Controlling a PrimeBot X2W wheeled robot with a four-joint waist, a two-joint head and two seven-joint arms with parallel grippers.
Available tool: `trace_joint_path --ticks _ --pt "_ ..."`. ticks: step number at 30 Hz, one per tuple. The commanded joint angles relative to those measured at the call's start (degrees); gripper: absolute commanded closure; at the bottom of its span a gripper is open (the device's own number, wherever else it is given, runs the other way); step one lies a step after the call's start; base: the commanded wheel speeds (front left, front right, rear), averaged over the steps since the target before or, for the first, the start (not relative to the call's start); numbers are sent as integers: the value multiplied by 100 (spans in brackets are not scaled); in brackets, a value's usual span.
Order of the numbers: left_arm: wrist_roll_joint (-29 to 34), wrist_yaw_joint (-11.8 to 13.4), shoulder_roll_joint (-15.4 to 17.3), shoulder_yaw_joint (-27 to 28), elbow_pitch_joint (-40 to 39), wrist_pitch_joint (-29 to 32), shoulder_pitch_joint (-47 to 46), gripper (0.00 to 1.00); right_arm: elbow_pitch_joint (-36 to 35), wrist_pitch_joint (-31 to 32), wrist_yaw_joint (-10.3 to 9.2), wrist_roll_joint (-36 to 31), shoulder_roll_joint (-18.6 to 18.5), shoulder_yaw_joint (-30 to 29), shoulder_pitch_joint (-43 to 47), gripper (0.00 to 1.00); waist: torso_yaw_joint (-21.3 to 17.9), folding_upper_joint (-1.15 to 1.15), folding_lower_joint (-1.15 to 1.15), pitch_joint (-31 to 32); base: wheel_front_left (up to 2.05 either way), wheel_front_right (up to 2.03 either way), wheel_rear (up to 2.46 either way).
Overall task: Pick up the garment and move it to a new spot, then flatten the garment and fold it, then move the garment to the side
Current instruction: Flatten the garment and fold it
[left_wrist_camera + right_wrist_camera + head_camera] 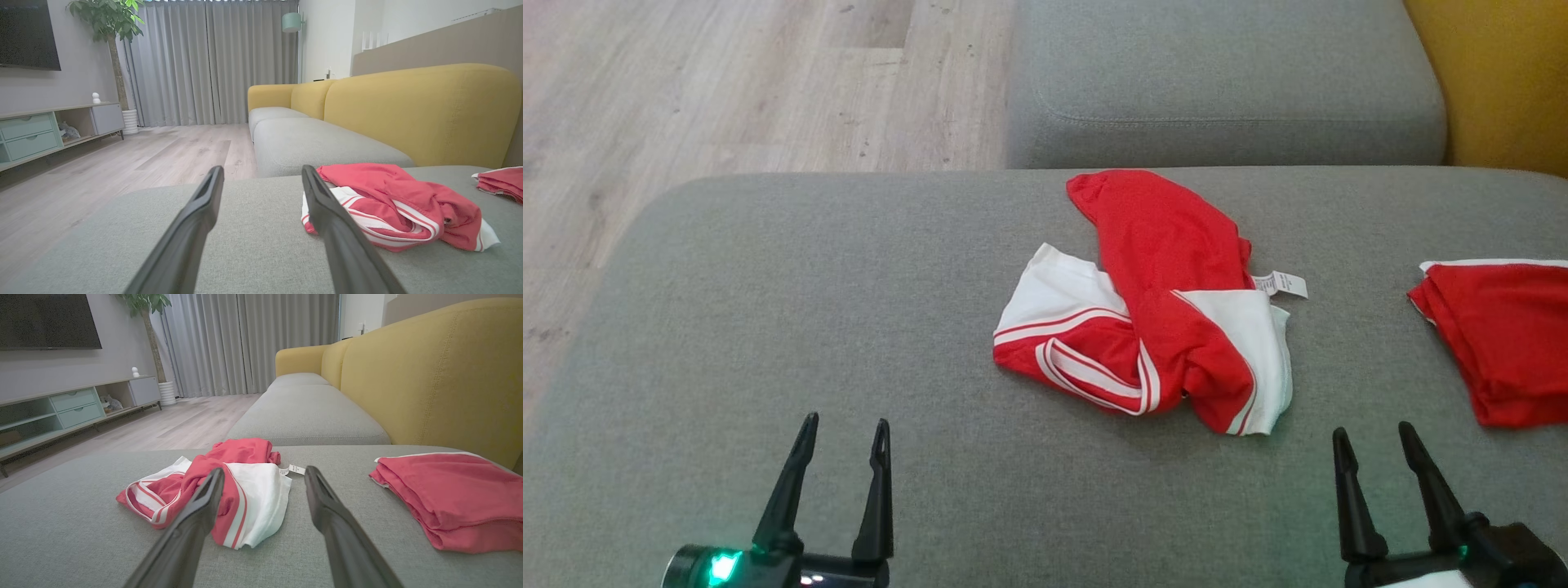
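Observation:
A crumpled red and white garment [1152, 310] lies in a heap near the middle of the grey cushion [849, 327], with a small white label sticking out on its right. The left wrist view shows the garment [400, 208] to the right of my fingers, and the right wrist view has the garment [229, 486] just beyond and left of my fingertips. My left gripper [844, 433] hovers open at the near left, well short of the cloth. My right gripper [1372, 438] is open at the near right, empty, a short way from the heap's lower right corner.
A second red garment [1503, 335], folded, lies at the cushion's right edge. Another grey seat cushion [1225, 82] adjoins at the back, with the yellow sofa back [1503, 73] on the right. Wooden floor [686, 98] lies beyond the left edge.

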State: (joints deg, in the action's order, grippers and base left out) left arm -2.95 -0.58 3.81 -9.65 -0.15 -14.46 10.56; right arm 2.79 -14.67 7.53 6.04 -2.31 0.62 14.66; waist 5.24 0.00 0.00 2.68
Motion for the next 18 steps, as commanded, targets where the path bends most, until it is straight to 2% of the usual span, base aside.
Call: trace_joint_path --ticks 1,10,18 --pt "59 -19 -57 176 -137 -53 -222 0 -177 -33 -4 2 -57 155 -284 0 -27 0 0 -17 0 0 0" --pt "516 -20 271 -21 871 -53 -908 0 -251 -33 -4 -76 -57 273 -393 0 -423 0 0 -342 0 0 0" --pt "966 -392 650 -729 1996 -53 -2417 0 -374 -33 -4 -185 -57 350 -781 0 -765 0 0 -1168 0 0 0"
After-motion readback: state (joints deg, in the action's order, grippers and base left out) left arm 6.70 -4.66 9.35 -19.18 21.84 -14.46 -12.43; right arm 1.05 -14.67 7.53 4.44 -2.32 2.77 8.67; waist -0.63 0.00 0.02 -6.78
